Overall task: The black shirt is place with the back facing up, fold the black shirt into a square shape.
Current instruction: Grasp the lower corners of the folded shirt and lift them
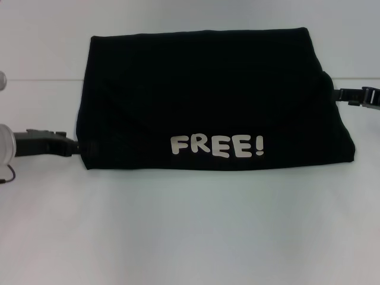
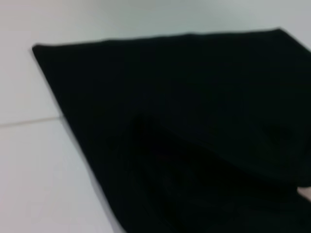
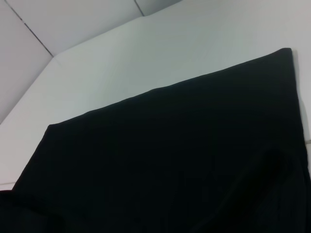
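Observation:
The black shirt (image 1: 208, 95) lies on the white table as a wide folded block, with its white "FREE!" lettering (image 1: 217, 145) face up along the near edge. My left gripper (image 1: 72, 146) meets the shirt's near left corner, its tip merging with the dark cloth. My right gripper (image 1: 336, 94) hovers over the shirt's right edge about halfway back, where the cloth bulges slightly. Both wrist views are filled by the black shirt (image 2: 194, 121) (image 3: 170, 155), with dark gripper fingers showing faintly in each.
The white table (image 1: 190, 225) spreads out around the shirt, with a wide bare strip toward me. A seam line (image 1: 35, 79) runs across the surface behind the left arm. Wall panels (image 3: 73, 24) rise beyond the far edge.

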`<action>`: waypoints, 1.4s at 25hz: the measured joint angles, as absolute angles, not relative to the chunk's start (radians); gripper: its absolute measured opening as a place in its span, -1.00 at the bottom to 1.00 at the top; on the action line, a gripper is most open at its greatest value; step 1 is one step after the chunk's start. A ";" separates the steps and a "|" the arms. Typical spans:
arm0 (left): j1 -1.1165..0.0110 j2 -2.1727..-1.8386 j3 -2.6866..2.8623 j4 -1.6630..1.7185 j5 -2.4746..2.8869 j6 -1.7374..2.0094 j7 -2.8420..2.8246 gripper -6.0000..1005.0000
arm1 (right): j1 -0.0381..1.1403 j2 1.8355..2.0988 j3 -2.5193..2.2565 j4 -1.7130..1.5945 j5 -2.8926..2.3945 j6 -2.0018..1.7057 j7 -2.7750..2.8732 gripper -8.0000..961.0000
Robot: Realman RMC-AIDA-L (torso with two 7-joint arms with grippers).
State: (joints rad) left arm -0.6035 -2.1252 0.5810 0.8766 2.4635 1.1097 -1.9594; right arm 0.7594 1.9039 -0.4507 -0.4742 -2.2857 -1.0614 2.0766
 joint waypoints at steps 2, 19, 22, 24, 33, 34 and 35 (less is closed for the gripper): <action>-0.599 -2.127 0.604 0.865 2.464 1.099 -1.958 0.78 | 0.759 1.905 -0.451 -0.474 -2.286 -1.060 2.077 0.32; -0.594 -2.146 0.740 0.828 2.464 1.089 -1.856 0.76 | 0.751 1.904 -0.453 -0.476 -2.286 -1.056 2.077 0.31; -0.593 -2.144 0.758 0.830 2.464 1.096 -1.855 0.76 | 0.750 1.903 -0.453 -0.476 -2.286 -1.056 2.077 0.31; -0.592 -2.144 0.766 0.831 2.472 1.091 -1.854 0.75 | 0.749 1.903 -0.453 -0.476 -2.285 -1.057 2.077 0.30; -0.595 -2.138 0.744 0.831 2.478 1.080 -1.855 0.46 | 0.748 1.903 -0.453 -0.476 -2.285 -1.057 2.077 0.30; -0.595 -2.137 0.742 0.830 2.478 1.077 -1.855 0.37 | 0.748 1.903 -0.453 -0.476 -2.285 -1.057 2.077 0.30; -0.596 -2.137 0.739 0.829 2.478 1.074 -1.854 0.27 | 0.747 1.904 -0.453 -0.476 -2.285 -1.057 2.077 0.30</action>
